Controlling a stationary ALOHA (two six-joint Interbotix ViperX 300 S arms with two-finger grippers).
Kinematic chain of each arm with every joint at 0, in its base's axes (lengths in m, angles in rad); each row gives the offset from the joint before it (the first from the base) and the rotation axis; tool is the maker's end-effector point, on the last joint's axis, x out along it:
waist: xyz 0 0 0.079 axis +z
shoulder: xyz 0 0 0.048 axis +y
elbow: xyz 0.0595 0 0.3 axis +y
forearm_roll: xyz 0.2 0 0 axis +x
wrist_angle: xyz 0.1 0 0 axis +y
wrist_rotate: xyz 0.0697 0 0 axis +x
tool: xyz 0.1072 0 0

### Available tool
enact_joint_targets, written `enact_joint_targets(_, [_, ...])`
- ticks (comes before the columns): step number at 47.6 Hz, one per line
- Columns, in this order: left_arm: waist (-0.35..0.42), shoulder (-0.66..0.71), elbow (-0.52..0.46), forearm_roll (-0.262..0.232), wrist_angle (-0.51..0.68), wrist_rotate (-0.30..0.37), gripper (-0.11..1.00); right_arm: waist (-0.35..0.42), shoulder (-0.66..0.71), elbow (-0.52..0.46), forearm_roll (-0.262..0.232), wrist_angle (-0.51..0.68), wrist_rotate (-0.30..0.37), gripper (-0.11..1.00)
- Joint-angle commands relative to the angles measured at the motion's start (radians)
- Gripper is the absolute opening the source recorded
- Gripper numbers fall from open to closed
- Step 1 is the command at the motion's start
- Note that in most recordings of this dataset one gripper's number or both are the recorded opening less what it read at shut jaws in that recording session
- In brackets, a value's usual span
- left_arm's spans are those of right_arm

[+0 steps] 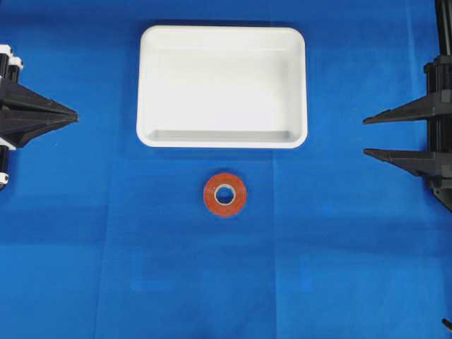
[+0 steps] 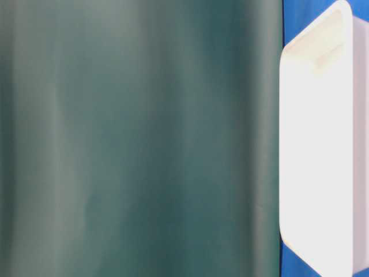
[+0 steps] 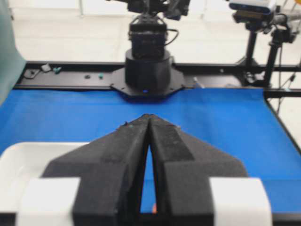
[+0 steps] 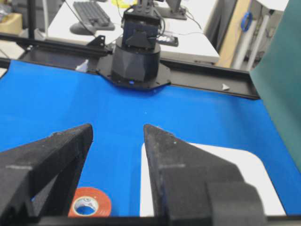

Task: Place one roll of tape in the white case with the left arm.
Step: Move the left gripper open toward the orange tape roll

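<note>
The roll of tape (image 1: pixel 225 194), an orange-red ring with a pale core, lies flat on the blue cloth just in front of the white case (image 1: pixel 222 86), which holds nothing. My left gripper (image 1: pixel 74 115) is at the left edge, far from the tape, with its jaws shut and empty; in the left wrist view (image 3: pixel 148 116) its tips meet. My right gripper (image 1: pixel 366 136) is at the right edge, open and empty. In the right wrist view (image 4: pixel 117 128) the tape (image 4: pixel 90 202) shows low between the jaws and the case (image 4: pixel 235 160) to the right.
The table-level view shows mostly a green curtain (image 2: pixel 138 138), with the case (image 2: pixel 323 144) at its right. The opposite arm's black base stands at the table's far edge in each wrist view (image 3: pixel 147 70) (image 4: pixel 136 61).
</note>
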Motion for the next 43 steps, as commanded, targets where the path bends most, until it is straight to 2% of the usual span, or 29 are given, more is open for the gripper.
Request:
enact_joint_targets(1, [0.000,0.011,-0.008,0.023,0.018,-0.008,0.00,-0.012,0.005,-0.043,0.002,0.000,-0.011,0.00])
enact_joint_targets(6, [-0.017,0.018,-0.008,0.023,0.018,-0.015,0.00,-0.012,0.009,-0.054,0.003,0.026,-0.011,-0.07])
enact_joint_targets(10, [-0.061,0.037,-0.011,0.026,-0.002,-0.018,0.00,-0.012,0.011,-0.057,0.003,0.037,-0.011,-0.11])
enact_joint_targets(18, [-0.123,0.138,-0.015,0.026,-0.103,-0.021,0.00,-0.012,0.014,-0.055,0.003,0.040,-0.011,-0.10])
enact_joint_targets(31, [-0.149,0.357,-0.078,0.025,-0.179,-0.069,0.02,-0.012,0.020,-0.054,0.003,0.041,-0.011,-0.08])
enact_joint_targets(33, [-0.155,0.388,-0.094,0.026,-0.176,-0.081,0.08,-0.014,0.020,-0.054,0.003,0.041,-0.011,-0.07])
enact_joint_targets(36, [-0.160,0.436,-0.120,0.026,-0.170,-0.100,0.23,-0.015,0.020,-0.054,0.003,0.041,-0.009,-0.06])
enact_joint_targets(43, [-0.169,0.545,-0.198,0.026,-0.106,-0.132,0.66,-0.021,0.020,-0.054,0.002,0.041,-0.009,-0.05])
